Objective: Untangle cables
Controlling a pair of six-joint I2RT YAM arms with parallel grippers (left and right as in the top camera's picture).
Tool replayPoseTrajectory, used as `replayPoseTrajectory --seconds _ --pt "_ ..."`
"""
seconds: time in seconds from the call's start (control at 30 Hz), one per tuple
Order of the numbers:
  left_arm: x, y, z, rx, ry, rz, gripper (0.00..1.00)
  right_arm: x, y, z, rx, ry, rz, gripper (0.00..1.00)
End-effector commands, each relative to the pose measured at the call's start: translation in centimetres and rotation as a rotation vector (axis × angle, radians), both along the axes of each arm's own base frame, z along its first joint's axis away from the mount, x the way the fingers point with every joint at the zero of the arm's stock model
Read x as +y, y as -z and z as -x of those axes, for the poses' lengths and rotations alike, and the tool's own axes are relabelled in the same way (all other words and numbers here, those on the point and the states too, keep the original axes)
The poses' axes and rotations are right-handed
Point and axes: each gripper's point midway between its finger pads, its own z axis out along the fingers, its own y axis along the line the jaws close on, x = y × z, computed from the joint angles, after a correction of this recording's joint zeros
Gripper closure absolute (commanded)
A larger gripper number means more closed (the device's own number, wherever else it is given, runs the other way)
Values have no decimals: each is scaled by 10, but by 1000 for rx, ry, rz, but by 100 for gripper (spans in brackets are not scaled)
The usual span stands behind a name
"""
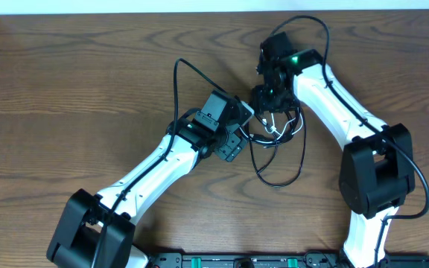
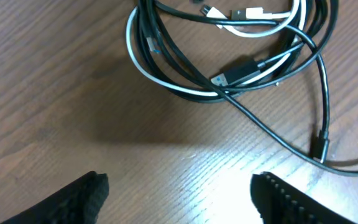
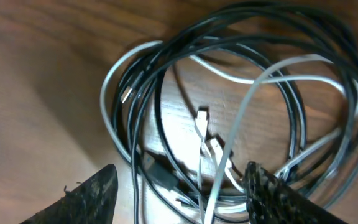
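The cables [image 1: 278,138] lie in one tangled coil of thin black and white cords on the wooden table, between the two arms. In the left wrist view the coil [image 2: 229,62] lies ahead of my open, empty left gripper [image 2: 179,199], with a black USB plug [image 2: 238,70] in the middle. In the right wrist view the coil [image 3: 229,112] fills the frame, with white plug ends [image 3: 207,134] inside it. My right gripper [image 3: 179,193] is open right above the coil, with strands running between its fingers. In the overhead view the left gripper [image 1: 237,138] is just left of the coil and the right gripper [image 1: 268,104] is above its top.
A black loop of the cables [image 1: 281,175] trails toward the front of the table. Thick black arm wires [image 1: 181,82] arch over each arm. The wooden table [image 1: 65,89] stretches left and back. A black rail [image 1: 274,260] runs along the front edge.
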Motion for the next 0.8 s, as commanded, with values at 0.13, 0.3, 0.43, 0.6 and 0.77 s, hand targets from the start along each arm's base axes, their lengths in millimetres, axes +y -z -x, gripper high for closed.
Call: replayPoseTrajectory --seconds 0.13,0.3,0.43,0.6,0.77 --pt "1 0 -1 80 -223 83 30 -5 38 11 42 115 -1 41" --pt "1 0 -1 132 -366 142 31 -5 45 12 41 119 -3 99" --pt "1 0 -1 145 -402 157 30 -3 28 2 6 118 -19 99" --pt "1 0 -1 145 -402 156 31 -4 -45 -17 -99 88 -54 99" --pt "1 1 -1 145 -402 156 30 -3 -144 -22 -265 -6 -87 99"
